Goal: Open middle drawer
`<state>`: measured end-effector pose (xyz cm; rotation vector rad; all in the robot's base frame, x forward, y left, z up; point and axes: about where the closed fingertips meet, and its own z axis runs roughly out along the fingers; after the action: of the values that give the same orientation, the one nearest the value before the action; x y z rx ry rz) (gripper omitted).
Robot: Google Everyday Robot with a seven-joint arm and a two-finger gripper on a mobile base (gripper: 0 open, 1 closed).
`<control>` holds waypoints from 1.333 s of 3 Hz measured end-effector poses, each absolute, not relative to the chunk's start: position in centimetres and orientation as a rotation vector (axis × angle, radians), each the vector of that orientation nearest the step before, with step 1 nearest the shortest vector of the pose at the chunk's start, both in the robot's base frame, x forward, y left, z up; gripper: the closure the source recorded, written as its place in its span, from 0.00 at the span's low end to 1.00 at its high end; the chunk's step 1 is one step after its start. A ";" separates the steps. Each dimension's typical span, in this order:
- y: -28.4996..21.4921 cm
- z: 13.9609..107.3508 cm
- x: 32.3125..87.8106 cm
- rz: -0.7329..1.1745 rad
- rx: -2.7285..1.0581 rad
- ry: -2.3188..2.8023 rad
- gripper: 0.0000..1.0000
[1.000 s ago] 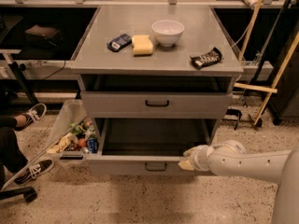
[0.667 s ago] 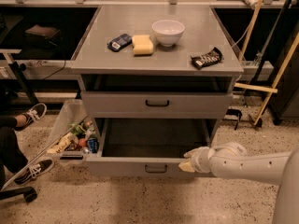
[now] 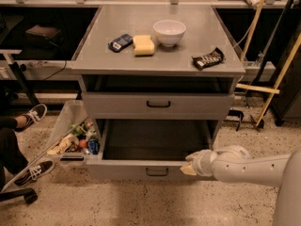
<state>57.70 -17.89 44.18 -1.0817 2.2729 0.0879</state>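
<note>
The middle drawer (image 3: 156,172) is a wide, shallow grey drawer with a small black bar handle. It is pulled well out of the grey cabinet (image 3: 94,55) and its inside looks empty. My gripper (image 3: 190,166) is at the right end of this drawer's front, beside its top edge, and my white arm reaches in from the right. Above it, a narrower grey drawer (image 3: 158,104) with a black handle is closed. The lowest drawer is hidden under the open one.
On the cabinet top are a white bowl (image 3: 169,32), a yellow sponge (image 3: 143,45), a blue packet (image 3: 120,42) and a dark snack bar (image 3: 208,59). A bin of trash (image 3: 75,138) leans at the left. A person's shoes (image 3: 32,117) are further left, and wooden poles (image 3: 275,79) are at the right.
</note>
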 end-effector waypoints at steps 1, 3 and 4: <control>-17.7 44.3 57.7 0.088 -1.082 2.273 1.00; -18.1 44.4 57.2 0.078 -1.080 2.275 1.00; -18.9 44.3 56.5 0.071 -1.063 2.288 1.00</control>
<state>56.46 -18.85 44.27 -1.0630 2.2883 0.0714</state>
